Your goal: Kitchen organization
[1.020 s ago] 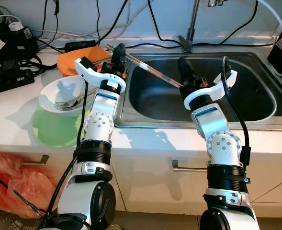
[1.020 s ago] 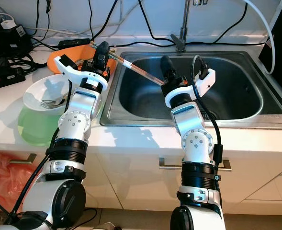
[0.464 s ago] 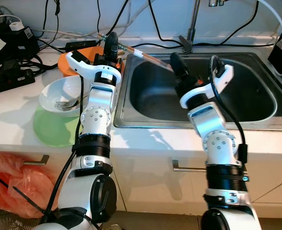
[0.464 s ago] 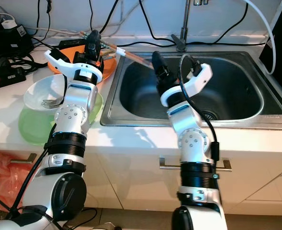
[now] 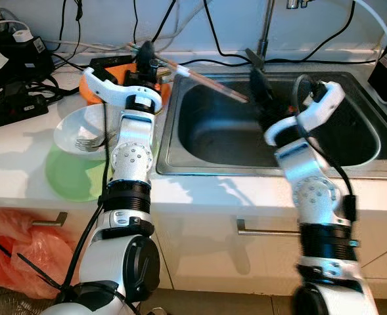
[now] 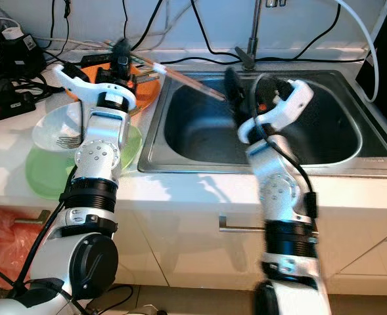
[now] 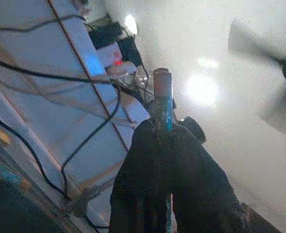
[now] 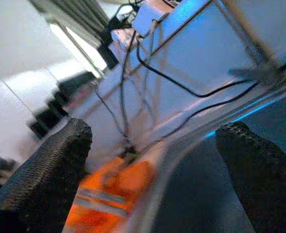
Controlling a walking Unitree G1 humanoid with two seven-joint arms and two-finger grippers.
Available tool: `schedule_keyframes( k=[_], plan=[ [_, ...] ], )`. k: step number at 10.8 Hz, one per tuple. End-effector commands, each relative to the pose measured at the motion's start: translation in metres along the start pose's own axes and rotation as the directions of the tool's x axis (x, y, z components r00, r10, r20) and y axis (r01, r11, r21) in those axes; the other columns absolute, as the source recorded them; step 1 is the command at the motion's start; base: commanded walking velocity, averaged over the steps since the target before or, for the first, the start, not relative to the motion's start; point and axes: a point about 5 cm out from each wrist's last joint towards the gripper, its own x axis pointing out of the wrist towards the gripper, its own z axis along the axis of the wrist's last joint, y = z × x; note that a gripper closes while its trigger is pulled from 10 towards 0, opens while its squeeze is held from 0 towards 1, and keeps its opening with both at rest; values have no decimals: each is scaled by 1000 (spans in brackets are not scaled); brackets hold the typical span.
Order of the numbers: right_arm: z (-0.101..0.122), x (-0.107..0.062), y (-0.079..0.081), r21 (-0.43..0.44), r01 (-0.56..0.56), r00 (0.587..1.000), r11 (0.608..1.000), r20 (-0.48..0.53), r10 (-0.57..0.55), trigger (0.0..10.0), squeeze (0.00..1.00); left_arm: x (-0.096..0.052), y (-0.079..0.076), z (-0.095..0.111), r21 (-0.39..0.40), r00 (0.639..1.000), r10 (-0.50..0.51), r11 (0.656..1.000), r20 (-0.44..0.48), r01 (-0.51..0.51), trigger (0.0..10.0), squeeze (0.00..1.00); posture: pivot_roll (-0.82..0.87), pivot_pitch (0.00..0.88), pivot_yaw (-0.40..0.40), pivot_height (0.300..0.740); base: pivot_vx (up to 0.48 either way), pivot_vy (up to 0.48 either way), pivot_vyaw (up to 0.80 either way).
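A pair of long reddish chopsticks point(image 5: 206, 80) with a white band slants over the back left corner of the steel sink point(image 5: 246, 169). My left gripper point(image 5: 146, 52) is shut on their upper end, above the orange plate point(image 5: 92, 83). The left wrist view shows the chopsticks point(image 7: 163, 97) pinched between the black fingers point(image 7: 143, 170). My right gripper point(image 5: 259, 82) hovers over the sink by the chopsticks' lower tip, blurred. Its fingers point(image 8: 45, 170) stand wide apart with nothing between them.
A white bowl point(image 5: 71, 128) with a fork in it sits on a green plate point(image 5: 71, 180) left of the sink. Power strips and cables point(image 5: 16, 62) crowd the back left counter. The faucet point(image 5: 264, 33) rises behind the sink. An orange bag point(image 5: 16, 243) hangs below.
My right gripper has swung rightward over the sink and now stands open. My left gripper has shifted back and left with the chopsticks, over the orange plate.
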Motion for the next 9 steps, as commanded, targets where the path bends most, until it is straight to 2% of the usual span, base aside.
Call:
schedule_keyframes(
  k=[1, 2, 3, 4, 5, 6, 7, 9],
  plan=[
    [-1, -3, 4, -96, -30, 1000, 995, -6, 30, 10000, 1000, 6, -7, 1, 43, 1000, -6, 999, 1, 6, 10000, 0, 89, 0, 62, 740, 0, 0, 0],
    [3, -7, -3, -304, -23, 1000, 952, -19, 18, 10000, 1000, 7, -8, 3, 84, 1000, -8, 996, 10, 7, 10000, 0, 92, 0, 63, 740, 0, 0, 0],
    [4, -8, -5, -411, -32, 999, 911, -33, 21, 10000, 1000, 7, -8, 3, 98, 1000, -5, 995, 11, 4, 10000, 0, 93, 0, 63, 740, 0, 0, 0],
    [2, -8, -5, -559, -67, 996, 827, -80, 26, 10000, 1000, 6, -8, 0, 115, 1000, 3, 993, 1, -4, 10000, 0, 93, 0, 63, 740, 0, 0, 0],
    [-2, -8, 0, -659, -128, 990, 742, -131, 55, 10000, 1000, 5, -9, -5, 127, 1000, 5, 992, -10, -4, 10000, 0, 89, 0, 65, 740, 0, 0, 0],
    [-3, -9, 8, -708, -170, 985, 685, -151, 88, 10000, 1000, 6, -12, -9, 148, 1000, 1, 989, -18, 1, 10000, 0, 88, 0, 66, 740, 0, 0, 0],
    [-6, -9, 13, -706, -194, 980, 681, -169, 104, 10000, 1000, 7, -15, -11, 162, 1000, -4, 987, -22, 7, 10000, 0, 91, 0, 67, 740, 0, 0, 0],
    [-16, -11, 28, -691, -267, 962, 671, -233, 143, 10000, 925, 8, -17, -18, 187, 999, -4, 982, -43, 12, 10000, 0, 93, 0, 72, 740, 0, 0, 0]
  ],
)
